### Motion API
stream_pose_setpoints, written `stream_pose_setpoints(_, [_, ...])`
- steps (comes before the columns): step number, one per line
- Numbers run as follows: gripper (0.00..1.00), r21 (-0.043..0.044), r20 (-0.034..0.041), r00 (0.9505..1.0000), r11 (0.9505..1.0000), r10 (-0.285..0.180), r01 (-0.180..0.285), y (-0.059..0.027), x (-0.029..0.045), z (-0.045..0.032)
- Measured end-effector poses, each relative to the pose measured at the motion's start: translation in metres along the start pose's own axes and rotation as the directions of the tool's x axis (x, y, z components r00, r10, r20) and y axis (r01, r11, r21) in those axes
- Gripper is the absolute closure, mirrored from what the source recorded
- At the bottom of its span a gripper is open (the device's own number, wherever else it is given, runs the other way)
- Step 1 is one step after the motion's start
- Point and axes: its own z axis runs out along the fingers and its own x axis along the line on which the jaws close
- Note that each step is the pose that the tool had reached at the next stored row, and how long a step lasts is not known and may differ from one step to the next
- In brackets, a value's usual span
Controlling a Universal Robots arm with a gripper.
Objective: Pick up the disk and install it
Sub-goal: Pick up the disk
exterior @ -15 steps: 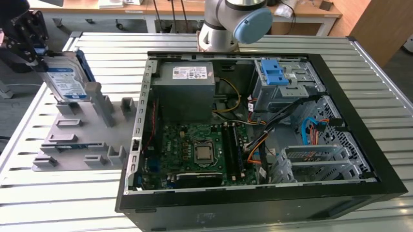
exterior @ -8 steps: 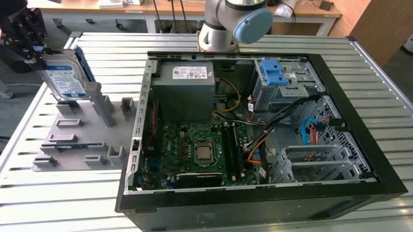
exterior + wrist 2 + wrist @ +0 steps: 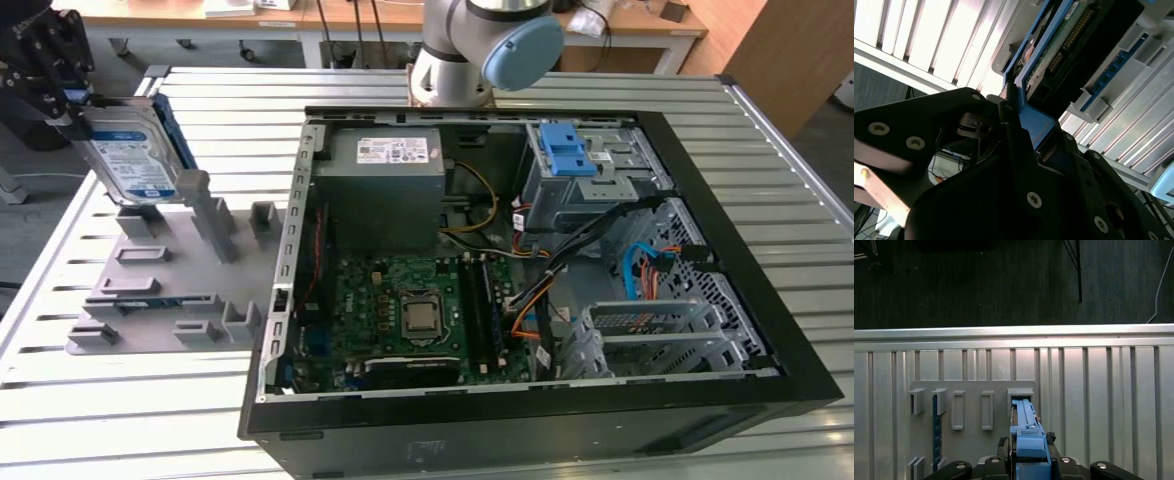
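The disk (image 3: pixel 130 160) stands upright at the exterior view's left, its lower edge at or just above a slot of the grey stand (image 3: pixel 160 290); I cannot tell if it is clear. The gripper (image 3: pixel 70 108) is clamped on its blue frame. That rim is thin, smooth plastic and the silver body looks heavy, so it may tilt, slip, or catch the slot's wall. In the open black case (image 3: pixel 534 425) on the ribbed metal table (image 3: pixel 107 420), loose cables (image 3: pixel 607 225) could snag it.
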Motion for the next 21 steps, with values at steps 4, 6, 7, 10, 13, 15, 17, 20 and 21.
stream_pose_setpoints(4, [0.63, 0.0000, 0.0000, 1.0000, 1.0000, 0.000, 0.000, 0.0000, 0.0000, -0.0031])
stream_pose_setpoints(6, [0.63, 0.0001, 0.0000, 1.0000, 1.0000, 0.000, 0.000, 0.0000, 0.0000, -0.0052])
stream_pose_setpoints(7, [0.63, 0.0000, 0.0000, 1.0000, 1.0000, 0.000, 0.000, 0.0000, 0.0000, -0.0065])
stream_pose_setpoints(10, [0.63, 0.0000, 0.0000, 1.0000, 1.0000, 0.000, 0.000, 0.0000, 0.0000, -0.0107])
stream_pose_setpoints(13, [0.63, 0.0000, -0.0001, 1.0000, 1.0000, 0.000, 0.000, 0.0000, 0.0000, -0.0144])
stream_pose_setpoints(15, [0.63, 0.0000, -0.0001, 1.0000, 1.0000, 0.000, 0.000, 0.0000, 0.0000, -0.0164])
stream_pose_setpoints(17, [0.63, 0.0000, -0.0001, 1.0000, 1.0000, 0.000, 0.000, 0.0000, 0.0000, -0.0187])
stream_pose_setpoints(20, [0.63, 0.0000, 0.0000, 1.0000, 1.0000, 0.000, 0.000, 0.0000, 0.0000, -0.0221])
stream_pose_setpoints(21, [0.63, 0.0000, 0.0000, 1.0000, 1.0000, 0.000, 0.000, 0.0000, 0.0000, -0.0233])
